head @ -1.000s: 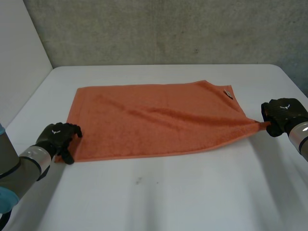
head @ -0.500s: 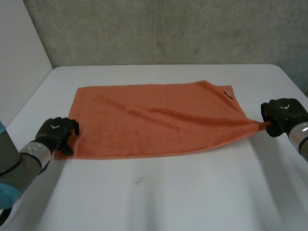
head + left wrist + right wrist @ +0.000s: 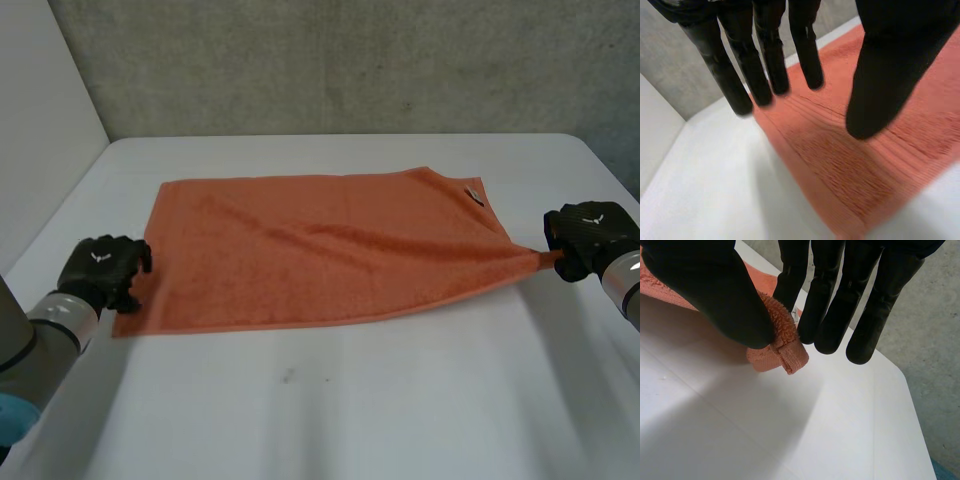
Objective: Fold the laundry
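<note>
across the white table [image 3: 420,400], orange towel [image 3: 320,250], long axis left-right

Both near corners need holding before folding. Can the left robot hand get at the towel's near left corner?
Probably yes: the left robot hand is open right at that corner of the towel, nothing between them.

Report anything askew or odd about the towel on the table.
The orange towel is skewed: its near right corner is drawn out to a point, pinched by the right hand, so the near edge slants and creases fan across the cloth. The left hand is open over the near left corner, not gripping it.
</note>
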Controlling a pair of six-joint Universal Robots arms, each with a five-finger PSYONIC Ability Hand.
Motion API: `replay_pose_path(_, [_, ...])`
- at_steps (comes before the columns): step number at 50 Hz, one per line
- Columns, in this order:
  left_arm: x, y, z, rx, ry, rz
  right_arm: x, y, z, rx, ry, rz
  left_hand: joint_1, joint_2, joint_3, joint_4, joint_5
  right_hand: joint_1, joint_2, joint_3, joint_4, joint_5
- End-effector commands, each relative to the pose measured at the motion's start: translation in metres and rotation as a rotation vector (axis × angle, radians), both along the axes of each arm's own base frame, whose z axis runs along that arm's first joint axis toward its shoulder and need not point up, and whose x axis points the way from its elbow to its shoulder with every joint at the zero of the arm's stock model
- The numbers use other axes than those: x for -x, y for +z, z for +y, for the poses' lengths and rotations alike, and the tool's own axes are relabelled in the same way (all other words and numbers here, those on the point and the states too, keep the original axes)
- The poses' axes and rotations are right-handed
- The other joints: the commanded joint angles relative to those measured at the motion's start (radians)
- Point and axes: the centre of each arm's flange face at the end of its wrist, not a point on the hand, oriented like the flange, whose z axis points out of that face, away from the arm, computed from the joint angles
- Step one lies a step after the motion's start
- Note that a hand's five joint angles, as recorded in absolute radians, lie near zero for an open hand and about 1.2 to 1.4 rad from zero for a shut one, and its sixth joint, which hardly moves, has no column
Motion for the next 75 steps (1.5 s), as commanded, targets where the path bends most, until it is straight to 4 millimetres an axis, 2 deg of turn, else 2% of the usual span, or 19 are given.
replay_pose_path(1, [0.007, -0.011, 0.020, -0.095, -0.030, -0.004, -0.002, -0.003, 0.003, -0.011, 0.006, 0.001, -0.159, -0.154, -0.155, -0.175, -0.176, 0.417, 0.202, 0.208, 0.202, 0.227])
replay_pose_path(11, [0.003, -0.019, 0.018, -0.104, -0.016, -0.004, -0.003, -0.003, 0.003, -0.009, 0.009, 0.001, -0.039, -0.033, -0.034, -0.055, -0.055, 0.417, 0.202, 0.208, 0.202, 0.227])
replay_pose_path(20, [0.003, -0.019, 0.008, -0.047, -0.015, -0.002, -0.003, -0.003, 0.003, -0.007, 0.011, 0.008, 0.067, 0.073, 0.072, 0.051, 0.051, 0.417, 0.202, 0.208, 0.202, 0.227])
replay_pose_path(33, [0.004, -0.025, 0.004, -0.056, -0.015, -0.003, -0.003, -0.004, 0.004, -0.007, 0.015, 0.021, 0.058, 0.064, 0.063, 0.042, 0.042, 0.417, 0.202, 0.208, 0.202, 0.227])
replay_pose_path(41, [0.003, -0.023, 0.008, -0.067, -0.012, -0.003, -0.003, -0.005, 0.004, -0.009, 0.015, 0.021, -0.068, -0.062, -0.063, -0.084, -0.084, 0.417, 0.202, 0.208, 0.202, 0.227])
replay_pose_path(53, [0.003, -0.026, 0.008, -0.075, -0.012, -0.004, -0.003, -0.006, 0.004, -0.010, 0.015, 0.021, -0.042, -0.036, -0.037, -0.058, -0.058, 0.417, 0.202, 0.208, 0.202, 0.227])
replay_pose_path(75, [0.004, -0.032, -0.006, -0.063, -0.013, -0.007, -0.002, -0.006, 0.003, -0.011, 0.014, 0.023, 0.023, 0.029, 0.028, 0.007, 0.007, 0.417, 0.202, 0.208, 0.202, 0.227])
